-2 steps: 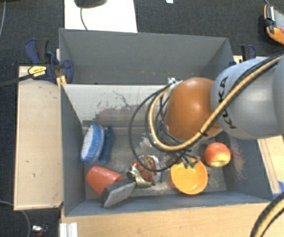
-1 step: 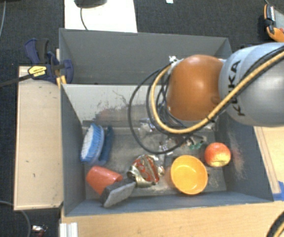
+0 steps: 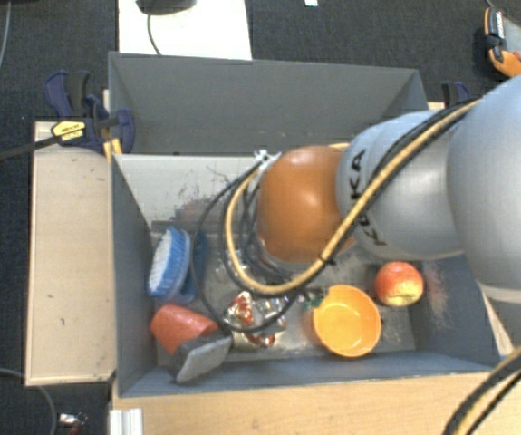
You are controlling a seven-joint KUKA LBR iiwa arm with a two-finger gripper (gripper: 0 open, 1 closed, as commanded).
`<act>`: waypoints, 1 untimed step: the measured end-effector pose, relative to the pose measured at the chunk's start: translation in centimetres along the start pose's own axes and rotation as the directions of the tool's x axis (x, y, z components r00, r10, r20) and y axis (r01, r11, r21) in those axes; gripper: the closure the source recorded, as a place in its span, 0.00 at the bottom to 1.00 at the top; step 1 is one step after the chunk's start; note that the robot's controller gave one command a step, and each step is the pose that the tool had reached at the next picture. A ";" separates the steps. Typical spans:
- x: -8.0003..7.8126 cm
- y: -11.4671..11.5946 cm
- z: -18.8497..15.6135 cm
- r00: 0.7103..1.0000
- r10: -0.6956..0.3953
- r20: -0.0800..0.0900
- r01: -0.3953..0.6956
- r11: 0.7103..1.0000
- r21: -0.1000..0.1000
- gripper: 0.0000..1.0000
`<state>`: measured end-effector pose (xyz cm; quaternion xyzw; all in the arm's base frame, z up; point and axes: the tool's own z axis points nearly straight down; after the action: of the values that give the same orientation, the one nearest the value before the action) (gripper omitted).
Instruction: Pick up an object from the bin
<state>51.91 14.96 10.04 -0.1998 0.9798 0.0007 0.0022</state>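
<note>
You can take the orange bowl (image 3: 346,323) as your mark: round, smooth and glossy, it lies open side up near the front wall of the grey metal bin (image 3: 269,107), whose sloped sheet walls are scuffed and scratched. Just left of the bowl lies a small crumpled thing (image 3: 245,313), creased and shiny with red and white patches. The gripper (image 3: 260,284) hangs right over it, up and to the left of the bowl. Its dark lower end is mostly hidden under the arm's smooth, domed orange cover (image 3: 296,202) and a loop of black and yellow cables (image 3: 235,234), so you cannot tell whether it is apart, together or clamped on anything. Just right of the bowl and a little behind it sits an apple (image 3: 399,284), round, red shading to yellow. Well left of the bowl, past the crumpled thing, a rounded reddish lump (image 3: 177,324) touches a flat, dull grey piece (image 3: 201,356) by the front wall. Behind these a brush (image 3: 168,263) with a blue oval back and pale bristles stands on edge. The thick silver-grey arm (image 3: 459,188) crosses above the bowl from its right and hides the floor behind it.
</note>
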 end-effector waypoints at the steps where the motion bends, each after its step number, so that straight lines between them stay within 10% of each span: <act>1: 1.0 -2.5 2.9 1.000 -0.018 0.019 0.018 1.000 0.007 0.00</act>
<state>52.01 12.31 7.13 -0.2085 0.9779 -0.0007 0.0122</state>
